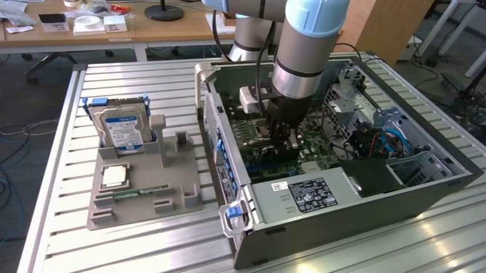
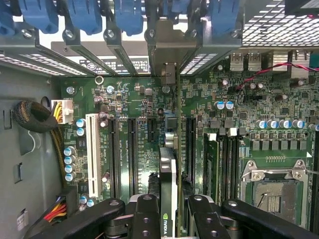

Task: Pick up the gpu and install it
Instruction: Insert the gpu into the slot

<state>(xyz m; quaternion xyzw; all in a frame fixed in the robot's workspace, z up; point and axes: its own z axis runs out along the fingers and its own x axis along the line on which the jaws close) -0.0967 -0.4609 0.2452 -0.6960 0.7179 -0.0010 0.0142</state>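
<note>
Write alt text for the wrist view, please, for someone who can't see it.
The gripper holds the gpu edge-on above a green motherboard, lined up with its black expansion slots. Blue latches line the case's rear openings beyond.

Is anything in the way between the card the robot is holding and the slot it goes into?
Nothing visible. The hand holds the gpu on edge above the motherboard, in line with the long slots, with no cable or part under it.
</note>
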